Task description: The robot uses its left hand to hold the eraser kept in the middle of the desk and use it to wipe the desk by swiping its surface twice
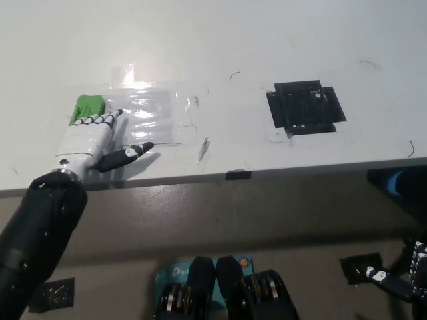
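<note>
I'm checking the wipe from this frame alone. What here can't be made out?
- Head view: the left hand covers the near end of the green eraser, hiding any contact.
- Right hand is cut by the lower right corner.
- Marks beside the black tape square are too small.
</note>
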